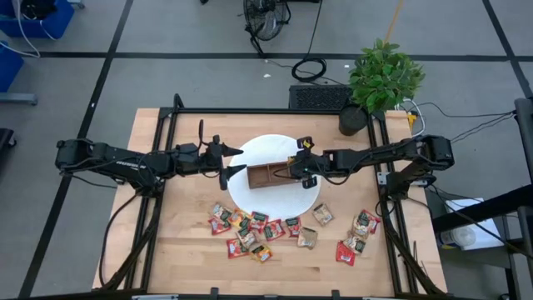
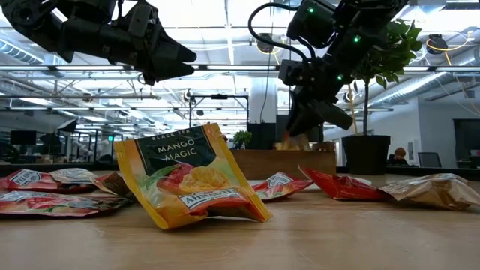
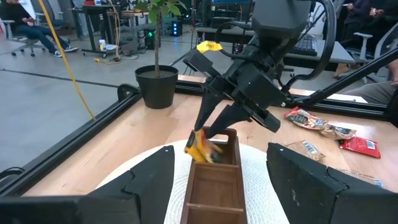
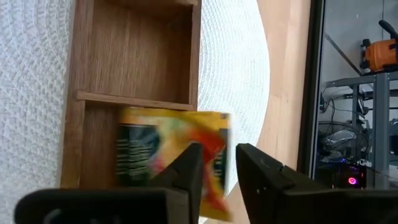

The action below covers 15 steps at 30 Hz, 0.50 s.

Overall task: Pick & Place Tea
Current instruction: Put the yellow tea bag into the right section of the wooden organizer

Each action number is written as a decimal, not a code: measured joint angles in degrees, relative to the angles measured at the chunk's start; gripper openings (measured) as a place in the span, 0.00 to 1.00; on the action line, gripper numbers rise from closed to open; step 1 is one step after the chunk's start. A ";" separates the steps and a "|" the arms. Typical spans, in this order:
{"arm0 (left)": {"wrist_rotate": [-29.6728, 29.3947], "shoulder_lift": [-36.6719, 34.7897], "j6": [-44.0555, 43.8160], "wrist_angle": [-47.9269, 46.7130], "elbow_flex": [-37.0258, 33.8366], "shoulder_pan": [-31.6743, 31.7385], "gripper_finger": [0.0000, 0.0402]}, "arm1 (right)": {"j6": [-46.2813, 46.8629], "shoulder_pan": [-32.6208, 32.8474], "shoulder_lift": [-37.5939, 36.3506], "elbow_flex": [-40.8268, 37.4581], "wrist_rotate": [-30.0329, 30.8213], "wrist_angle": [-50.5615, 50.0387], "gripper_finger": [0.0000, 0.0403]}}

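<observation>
Yellow sachet (image 4: 171,152) sits between the right end effector's (image 4: 214,171) narrowly parted fingers, over the wooden tray's (image 4: 134,56) end compartment; it may catch the rim and tip out onto the white mat (image 4: 230,74). Left end effector (image 1: 236,162) waits wide beside the tray.

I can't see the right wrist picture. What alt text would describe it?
The right gripper hangs over a yellow tea sachet that is blurred above the end compartment of a wooden tray. The tray sits on a white woven mat on a wooden table.
</observation>
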 joint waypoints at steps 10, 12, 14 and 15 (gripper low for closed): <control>0.00 0.00 0.02 -0.02 0.00 -0.04 0.63 | 0.00 0.14 0.00 0.00 1.46 2.07 0.22; 0.00 -0.01 0.02 -0.02 0.00 -0.04 0.63 | -0.02 0.72 -0.22 0.00 4.32 2.25 0.23; 0.00 0.00 0.02 -0.02 0.00 -0.04 0.63 | 0.00 1.86 -0.45 -0.02 6.99 2.68 0.24; 0.00 0.00 0.06 -0.02 0.00 -0.02 0.63 | 0.00 2.66 -0.81 -0.02 7.63 2.67 0.24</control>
